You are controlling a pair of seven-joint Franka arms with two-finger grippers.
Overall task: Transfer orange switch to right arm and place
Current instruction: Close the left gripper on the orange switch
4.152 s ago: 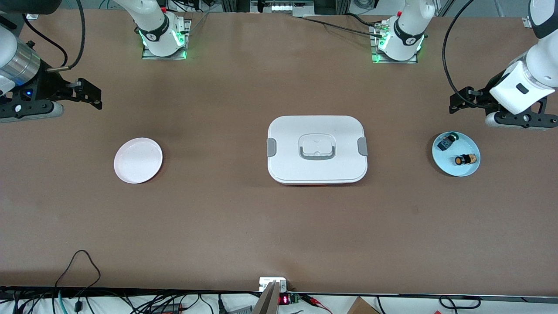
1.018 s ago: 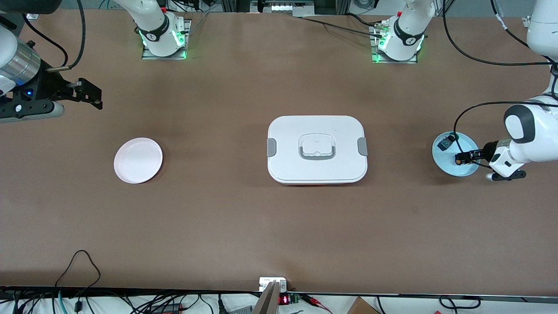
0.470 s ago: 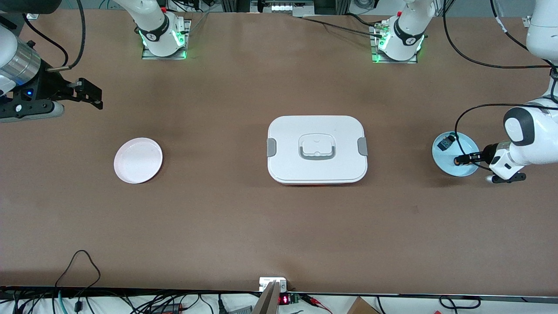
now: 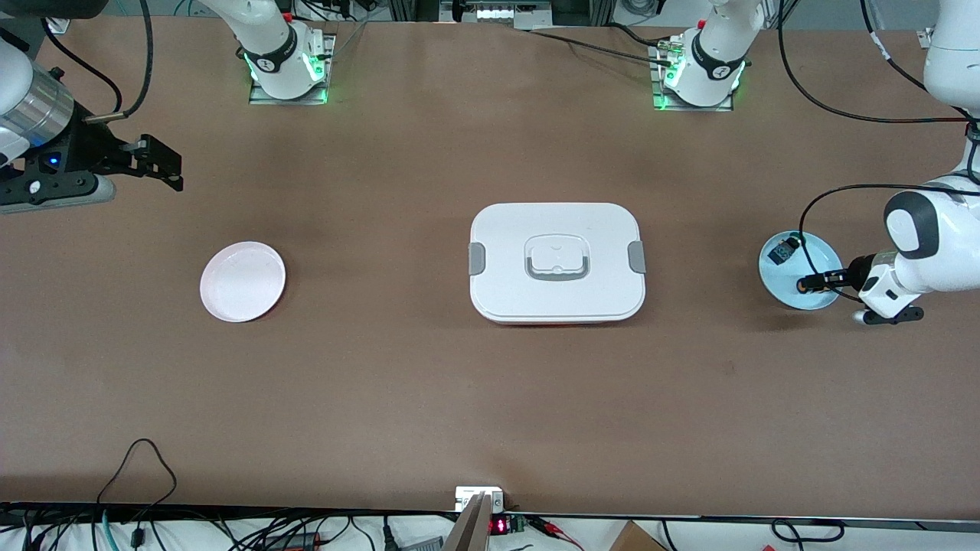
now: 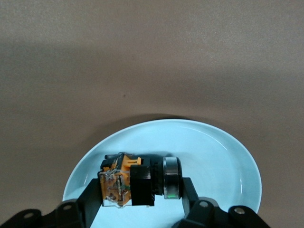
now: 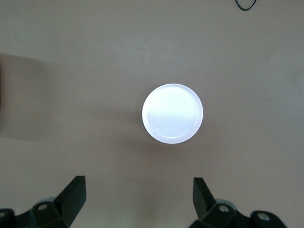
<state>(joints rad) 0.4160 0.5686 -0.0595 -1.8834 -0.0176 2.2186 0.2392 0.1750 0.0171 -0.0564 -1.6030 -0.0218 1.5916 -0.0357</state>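
Note:
The orange switch (image 4: 804, 284) lies on its side over the light blue plate (image 4: 788, 295) at the left arm's end of the table. My left gripper (image 4: 813, 284) is shut on it. In the left wrist view the left gripper (image 5: 141, 192) has one finger on each end of the orange switch (image 5: 116, 183), over the blue plate (image 5: 213, 152). I cannot tell whether the switch is off the plate. My right gripper (image 4: 170, 164) hangs open and empty at the right arm's end; it also shows in the right wrist view (image 6: 137, 192).
A green-capped switch (image 4: 782, 251) lies on the same blue plate. A pale pink plate (image 4: 243, 281) sits toward the right arm's end and shows in the right wrist view (image 6: 172, 113). A white lidded box (image 4: 557, 262) stands mid-table.
The left arm came down to the blue plate and its fingers shut on the orange switch. The right gripper has shifted only slightly.

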